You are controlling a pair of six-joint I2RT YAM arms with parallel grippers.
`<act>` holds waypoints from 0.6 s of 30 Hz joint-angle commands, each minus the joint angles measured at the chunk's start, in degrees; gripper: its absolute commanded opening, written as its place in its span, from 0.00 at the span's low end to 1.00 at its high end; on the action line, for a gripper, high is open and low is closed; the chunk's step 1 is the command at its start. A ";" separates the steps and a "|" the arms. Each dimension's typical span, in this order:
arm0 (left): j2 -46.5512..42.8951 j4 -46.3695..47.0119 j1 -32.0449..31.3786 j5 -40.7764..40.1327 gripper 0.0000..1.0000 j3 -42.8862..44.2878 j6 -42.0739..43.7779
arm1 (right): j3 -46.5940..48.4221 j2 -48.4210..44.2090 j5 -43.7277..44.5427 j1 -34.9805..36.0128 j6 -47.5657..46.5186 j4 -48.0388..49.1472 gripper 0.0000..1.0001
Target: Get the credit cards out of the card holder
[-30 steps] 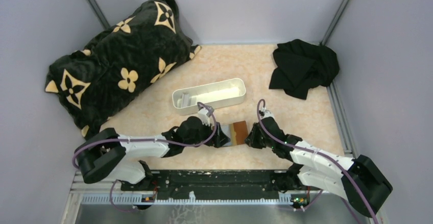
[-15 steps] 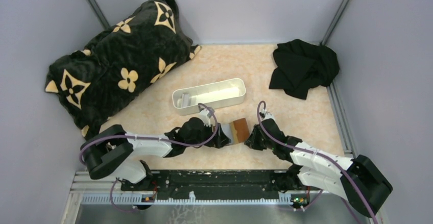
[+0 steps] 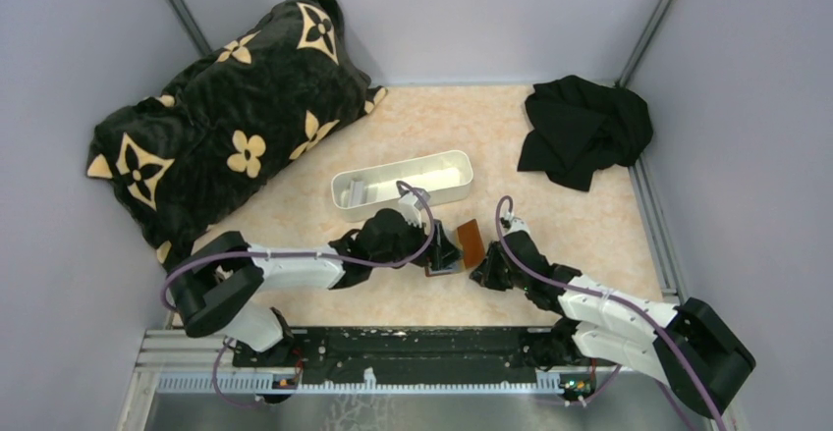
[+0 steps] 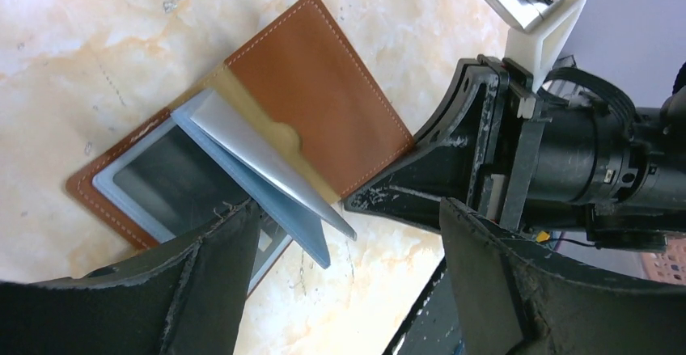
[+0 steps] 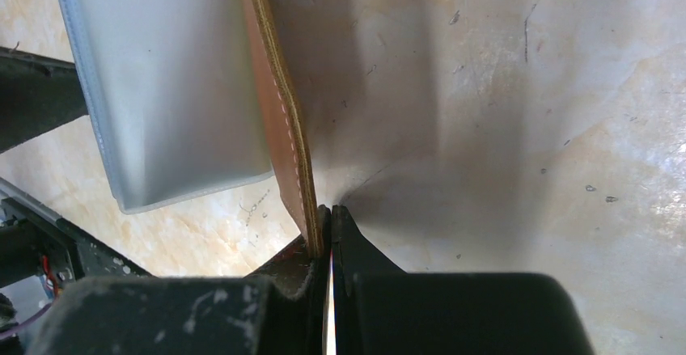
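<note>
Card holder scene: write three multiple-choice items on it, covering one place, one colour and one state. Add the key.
1. In the top view, the white tray lies
A. above the card holder
B. below it
C. directly right of it

2. The card holder's outer leather is
A. black
B. brown
C. white

3. The right tool is
A. wide open over bare table
B. shut on nothing
C. shut on the card holder's edge

Key:
1 A: the top view shows the tray higher in the frame than the card holder.
2 B: the left wrist view shows brown stitched leather.
3 C: the right wrist view shows the jaws pinching the leather edge.
</note>
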 commanded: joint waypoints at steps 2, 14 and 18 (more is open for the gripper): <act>3.47 1.45 -0.16 1.10 0.87 3.40 2.11 | -1.13 -0.88 -0.05 -0.39 0.35 1.39 0.00; 14.34 4.93 -0.21 6.09 0.87 11.66 2.59 | 0.25 -12.26 -1.73 -0.32 -4.15 -5.27 0.00; 16.03 3.23 -0.16 5.94 0.88 14.44 3.96 | 0.67 -15.17 -2.01 -0.36 -4.47 -8.07 0.00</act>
